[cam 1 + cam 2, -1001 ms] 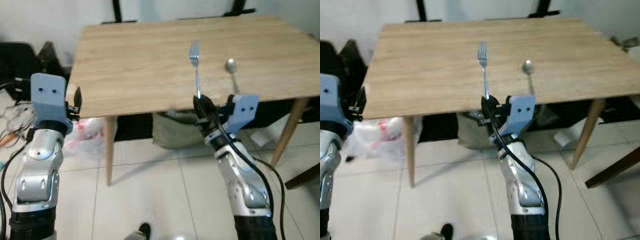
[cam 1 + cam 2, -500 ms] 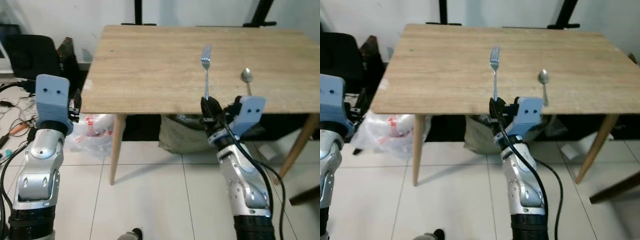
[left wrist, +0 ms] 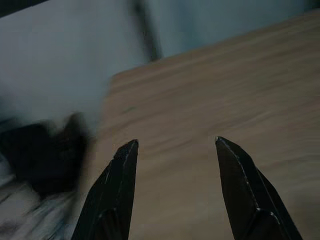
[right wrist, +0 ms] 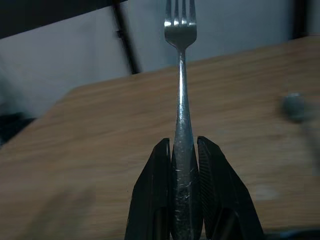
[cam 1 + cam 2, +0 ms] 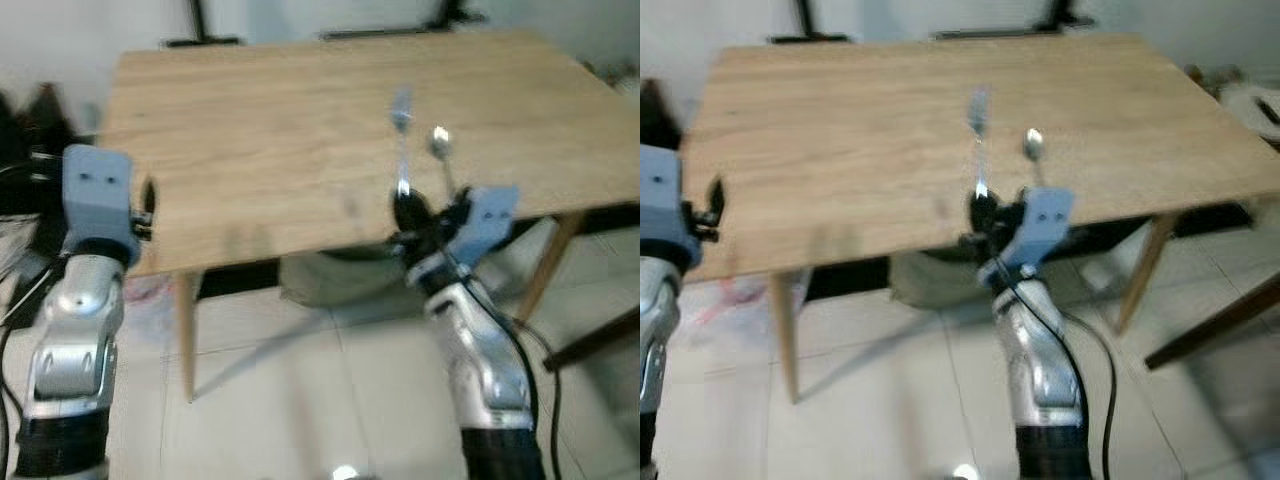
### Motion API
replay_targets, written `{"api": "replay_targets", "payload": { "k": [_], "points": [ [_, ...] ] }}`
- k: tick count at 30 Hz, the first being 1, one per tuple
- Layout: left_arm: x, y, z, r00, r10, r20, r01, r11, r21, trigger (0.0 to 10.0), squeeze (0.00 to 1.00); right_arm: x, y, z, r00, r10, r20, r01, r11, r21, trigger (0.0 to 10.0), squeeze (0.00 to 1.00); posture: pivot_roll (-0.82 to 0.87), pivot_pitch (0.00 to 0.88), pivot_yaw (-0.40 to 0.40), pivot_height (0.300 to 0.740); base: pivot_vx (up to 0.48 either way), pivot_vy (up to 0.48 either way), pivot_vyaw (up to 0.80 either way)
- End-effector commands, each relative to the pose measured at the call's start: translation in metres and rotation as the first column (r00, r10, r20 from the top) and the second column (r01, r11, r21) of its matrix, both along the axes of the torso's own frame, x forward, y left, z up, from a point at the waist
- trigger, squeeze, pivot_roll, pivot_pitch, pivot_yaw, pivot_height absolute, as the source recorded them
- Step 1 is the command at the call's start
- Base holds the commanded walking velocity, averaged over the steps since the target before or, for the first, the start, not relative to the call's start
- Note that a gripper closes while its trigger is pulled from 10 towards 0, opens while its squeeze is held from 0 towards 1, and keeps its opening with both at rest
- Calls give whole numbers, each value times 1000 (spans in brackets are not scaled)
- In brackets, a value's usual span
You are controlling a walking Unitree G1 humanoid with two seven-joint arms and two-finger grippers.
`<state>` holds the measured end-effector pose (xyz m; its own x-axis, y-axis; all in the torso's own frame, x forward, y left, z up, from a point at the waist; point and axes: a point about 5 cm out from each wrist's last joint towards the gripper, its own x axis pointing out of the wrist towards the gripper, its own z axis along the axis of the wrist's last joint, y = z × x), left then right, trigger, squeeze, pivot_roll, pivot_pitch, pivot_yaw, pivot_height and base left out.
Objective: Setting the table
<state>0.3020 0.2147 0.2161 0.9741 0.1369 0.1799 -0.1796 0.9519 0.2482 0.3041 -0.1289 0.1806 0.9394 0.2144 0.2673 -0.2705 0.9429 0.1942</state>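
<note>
The slim silver metal fork (image 4: 180,125) is clamped by its handle between the two long black fingers of the right gripper (image 4: 182,150), tines pointing away from the robot; the fingers are closed tight on the handle with nothing else between them. In the head views this gripper (image 5: 408,208) sits at the near edge of the light wooden rectangular tabletop (image 5: 260,130), right of its middle, and the fork (image 5: 401,140) reaches in over the wood — whether it is resting on the surface or held just above it cannot be told through the blur.

Just to the right of the fork, a small silver metal spoon (image 5: 441,150) lies on the tabletop near the same near edge, roughly parallel to the fork and clear of the gripper.

The left gripper (image 3: 175,150) hangs at the near left corner of the tabletop with its fingers spread wide and nothing between them; the left arm (image 5: 80,300) is doing no work.

As a judgement of progress: the spoon looks placed, and the fork is at or close to its spot but not yet released. No plate, knife or glass can be seen on the tabletop, so if the setting is meant to include those, most of the job is left — the fork's release being the nearest step.
</note>
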Motion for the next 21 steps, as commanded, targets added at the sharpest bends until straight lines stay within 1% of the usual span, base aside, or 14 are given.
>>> {"api": "replay_targets", "payload": {
  "k": [1, 18, 21],
  "points": [
    [-1, 1, -3, 1000, 4, -4, -4, 1000, 8, 10000, 0, 0, -2, -1, 1000, -7, -6, 7, 1000, 6, 10000, 0, -48, 1, 57, 740, 480, 0, 0],
    [-1, -1, -4, 1000, 2, -5, -2, 1000, 14, 10000, 0, -1, 0, -2, 1000, 14, -6, -14, 1000, -7, 10000, 0, -48, 3, 55, 740, 480, 0, 0],
    [-1, -2, -4, 1000, -4, -4, 4, 1000, 14, 10000, 0, 0, 0, -2, 1000, 12, -5, -12, 1000, -21, 10000, 0, -48, 3, 56, 740, 310, 0, 0]
  ]
}}
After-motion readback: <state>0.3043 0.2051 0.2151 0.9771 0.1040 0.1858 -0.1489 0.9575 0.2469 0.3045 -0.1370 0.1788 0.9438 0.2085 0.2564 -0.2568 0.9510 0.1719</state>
